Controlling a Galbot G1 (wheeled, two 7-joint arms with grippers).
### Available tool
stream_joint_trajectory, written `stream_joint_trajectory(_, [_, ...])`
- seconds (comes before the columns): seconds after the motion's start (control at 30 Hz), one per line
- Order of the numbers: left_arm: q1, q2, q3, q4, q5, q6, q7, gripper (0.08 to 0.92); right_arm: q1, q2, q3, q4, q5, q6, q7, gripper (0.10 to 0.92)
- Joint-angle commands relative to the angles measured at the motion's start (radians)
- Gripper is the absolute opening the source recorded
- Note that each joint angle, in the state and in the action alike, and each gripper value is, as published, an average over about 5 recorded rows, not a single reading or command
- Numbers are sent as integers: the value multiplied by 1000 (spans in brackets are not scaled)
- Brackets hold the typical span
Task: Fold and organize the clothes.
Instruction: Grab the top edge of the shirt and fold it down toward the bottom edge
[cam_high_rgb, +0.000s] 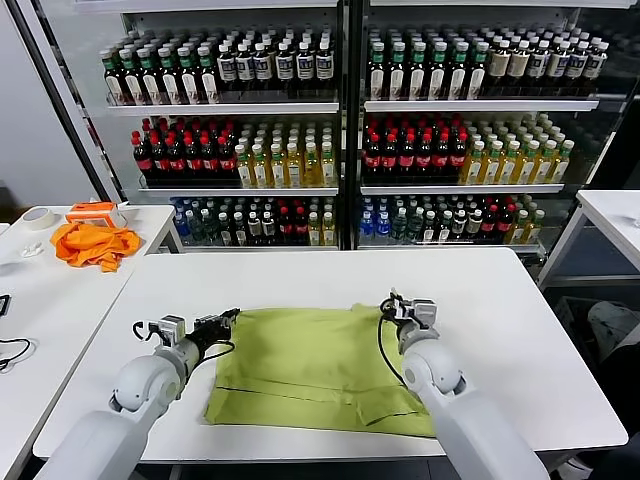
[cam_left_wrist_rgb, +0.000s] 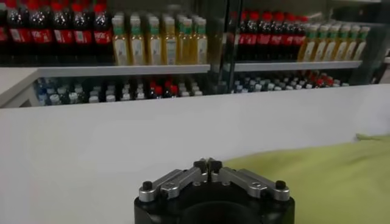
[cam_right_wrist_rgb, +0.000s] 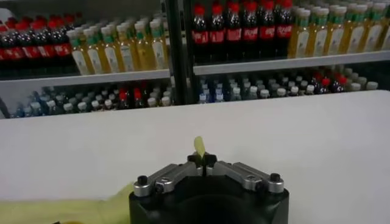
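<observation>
The light yellow-green shirt lies spread on the white table, with a folded band along its near edge. My left gripper is at the shirt's far left corner. Its jaws are shut and the shirt's edge runs right up to the tips. My right gripper is at the far right corner. It is shut on a small tuft of the shirt that sticks up between the tips. More of the shirt shows beside the right gripper's body.
Glass-door coolers full of bottles stand behind the table. A second white table on the left carries a bright orange cloth, an orange-and-white box and a tape roll. Another table's corner shows at the right.
</observation>
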Motion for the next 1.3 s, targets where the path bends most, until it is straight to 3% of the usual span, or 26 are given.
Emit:
stream_joint_trajectory(0.03, [166, 54, -49, -173, -20, -16, -8, 83, -190, -53, 49, 239, -1, -20, 18, 106])
stream_joint_trajectory(0.53, [282, 76, -101, -239, -18, -26, -15, 83, -361, -61, 114, 323, -73, -23, -23, 106])
stream_joint_trajectory(1.3, [326, 63, -107, -247, -1, 7, -19, 83, -431, -69, 126, 321, -70, -25, -32, 106])
